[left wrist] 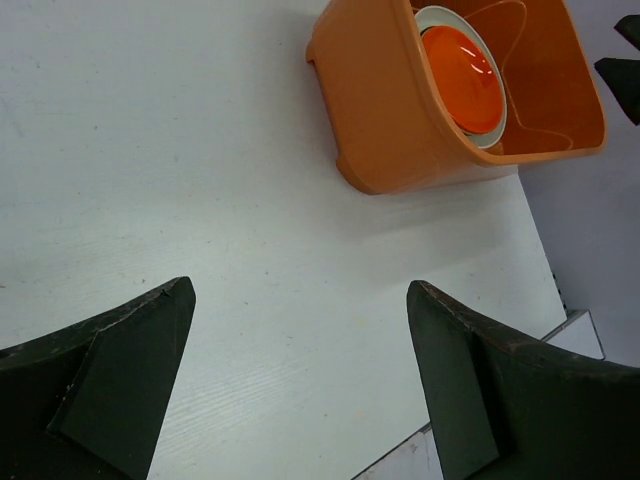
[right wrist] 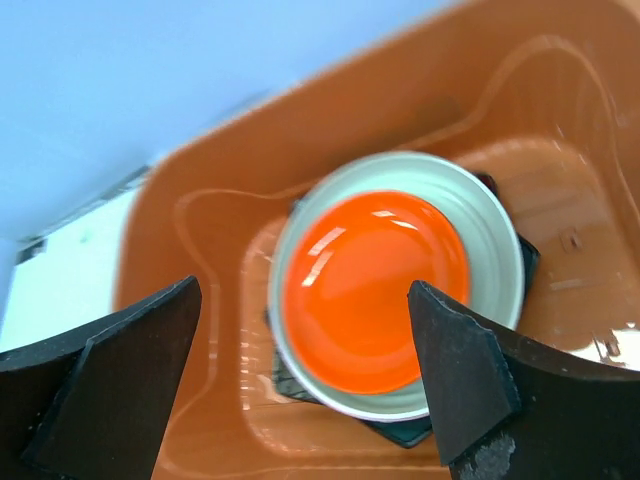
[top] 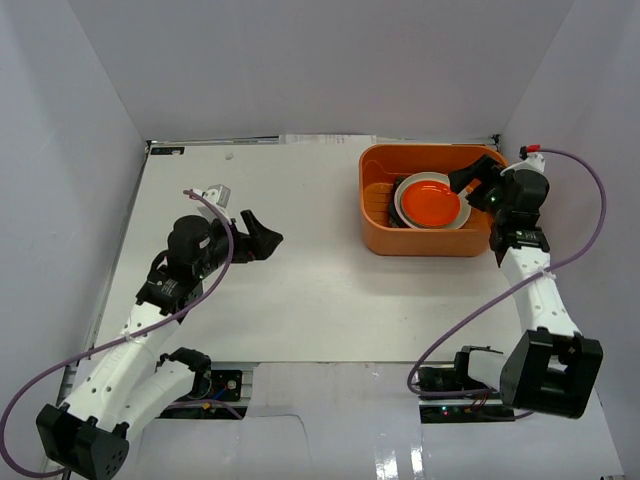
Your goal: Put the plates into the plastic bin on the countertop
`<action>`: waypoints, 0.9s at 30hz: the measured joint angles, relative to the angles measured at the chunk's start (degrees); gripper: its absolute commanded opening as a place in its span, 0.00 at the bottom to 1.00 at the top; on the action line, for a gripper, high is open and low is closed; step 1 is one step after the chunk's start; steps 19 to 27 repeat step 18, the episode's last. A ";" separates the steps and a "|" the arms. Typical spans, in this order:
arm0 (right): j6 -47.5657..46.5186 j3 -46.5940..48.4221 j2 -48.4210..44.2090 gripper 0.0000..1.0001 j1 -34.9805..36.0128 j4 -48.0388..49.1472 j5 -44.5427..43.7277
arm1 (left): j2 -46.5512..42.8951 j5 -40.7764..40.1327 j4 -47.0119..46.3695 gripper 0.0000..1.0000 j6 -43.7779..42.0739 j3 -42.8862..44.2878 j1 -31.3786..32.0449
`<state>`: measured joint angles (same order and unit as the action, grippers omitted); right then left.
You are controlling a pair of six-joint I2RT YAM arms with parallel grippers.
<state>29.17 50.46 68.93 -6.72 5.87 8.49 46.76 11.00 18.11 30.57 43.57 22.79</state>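
White countertop (top: 300,290), plates (top: 432,202) stacked in plastic bin (top: 378,238) upper right, none visible outside, left gripper (top: 265,232) and right gripper (top: 462,180) spread empty, seemingly done

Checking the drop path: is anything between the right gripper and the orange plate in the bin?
Nothing visible. The open right gripper hangs over the orange plate, which lies topmost in the bin.

Bin (top: 378,238) sits far-right on countertop (top: 300,300). Stacked in bin: small round plate (top: 432,203) on top, larger round plate (right wrist: 495,225) under it, square plate (right wrist: 400,432) at btm. R gripper (top: 470,176) over bin's right side. L gripper (top: 262,233) over countertop left-centre, well apart from bin.
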 measured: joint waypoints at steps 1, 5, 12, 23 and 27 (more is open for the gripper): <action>-0.09 0.13 -1.84 0.90 0.07 0.00 0.83 | -0.13 -0.09 0.02 0.98 0.02 0.37 0.00; -0.63 0.44 -8.48 0.90 1.31 -0.11 6.01 | -0.70 -0.72 0.13 0.98 0.02 3.50 0.00; 3.45 -7.13 -26.03 0.90 5.14 2.03 18.86 | -5.95 -4.04 -0.13 0.98 -0.15 7.39 0.00; 5.99 -11.82 -39.89 0.90 5.33 1.79 22.45 | -15.10 -6.21 0.68 0.98 -0.11 6.78 0.00; 5.99 -11.82 -39.89 0.90 5.33 1.79 22.45 | -15.10 -6.21 0.68 0.98 -0.11 6.78 0.00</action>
